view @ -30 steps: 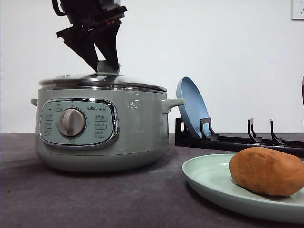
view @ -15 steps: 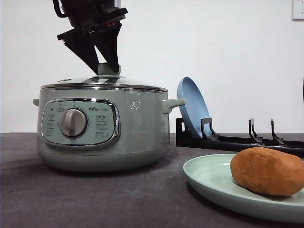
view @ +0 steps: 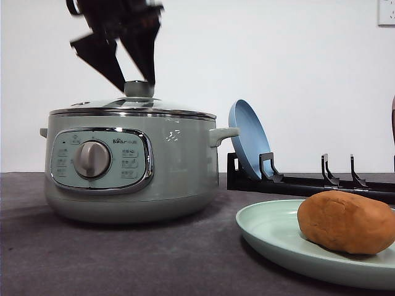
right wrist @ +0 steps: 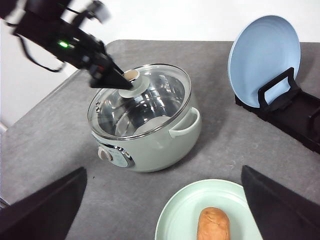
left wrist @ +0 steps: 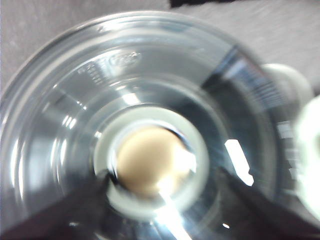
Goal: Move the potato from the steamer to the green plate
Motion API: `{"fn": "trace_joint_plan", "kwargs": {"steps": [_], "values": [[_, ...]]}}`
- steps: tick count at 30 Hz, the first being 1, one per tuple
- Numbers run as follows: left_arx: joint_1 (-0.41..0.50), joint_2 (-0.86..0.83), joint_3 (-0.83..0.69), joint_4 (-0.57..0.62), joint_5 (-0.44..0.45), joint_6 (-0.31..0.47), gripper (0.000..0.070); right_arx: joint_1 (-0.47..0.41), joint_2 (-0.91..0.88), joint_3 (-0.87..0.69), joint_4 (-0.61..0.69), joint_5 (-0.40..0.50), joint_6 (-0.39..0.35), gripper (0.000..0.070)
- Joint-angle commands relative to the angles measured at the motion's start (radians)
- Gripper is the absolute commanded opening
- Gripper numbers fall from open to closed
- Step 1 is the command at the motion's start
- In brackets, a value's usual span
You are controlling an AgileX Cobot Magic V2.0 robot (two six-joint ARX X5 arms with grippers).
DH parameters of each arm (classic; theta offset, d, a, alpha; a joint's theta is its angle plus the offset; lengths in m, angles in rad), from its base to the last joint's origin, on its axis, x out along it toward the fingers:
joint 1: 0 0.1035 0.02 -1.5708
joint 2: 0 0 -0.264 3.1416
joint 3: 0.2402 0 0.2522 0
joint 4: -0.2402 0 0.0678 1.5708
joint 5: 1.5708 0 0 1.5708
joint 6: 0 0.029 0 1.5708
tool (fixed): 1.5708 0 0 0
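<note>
Potato point(view: 345, 222) lies on its side on the green plate point(view: 271, 231), front-right of the steamer point(view: 129, 166) on grey table point(view: 123, 259). Glass lid point(right wrist: 140, 100) sits closed on the pot. Left gripper point(view: 134, 82) is right above the lid knob point(view: 138, 89), its 2 fingers point(view: 99, 58) spread w/ tips either side of knob, motion-blurred. Right gripper point(right wrist: 162, 205) hangs high over the plate, jaws wide apart. Blue plate point(view: 247, 139) stands in black rack point(view: 308, 182) behind.

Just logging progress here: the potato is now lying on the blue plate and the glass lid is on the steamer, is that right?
Not quite: the potato lies on the green plate, as the front view shows. The blue plate stands empty in the black rack. The glass lid is on the steamer.
</note>
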Motion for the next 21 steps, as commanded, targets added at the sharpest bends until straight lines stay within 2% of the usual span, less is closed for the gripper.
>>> {"fn": "trace_joint_plan", "kwargs": {"steps": [1,2,8,15,21], "values": [[-0.007,-0.045,0.022,-0.007,0.007,-0.016,0.0625,0.005,0.003,0.013,0.006,0.001,-0.004,0.0626],[-0.007,-0.065,0.022,-0.019,0.007,-0.024,0.0645,0.005,0.003,0.013,0.006,0.001,-0.004,0.0626],[-0.012,-0.177,0.022,-0.095,0.007,-0.063,0.0643,0.005,0.003,0.013,0.006,0.001,-0.004,0.0625],[-0.068,-0.312,0.014,-0.158,0.008,-0.082,0.0640,0.005,0.003,0.013,0.006,0.000,-0.004,0.0626],[-0.114,-0.462,-0.111,-0.144,0.011,-0.083,0.0637,0.005,0.003,0.013,0.005,0.000,-0.004,0.0626]]}}
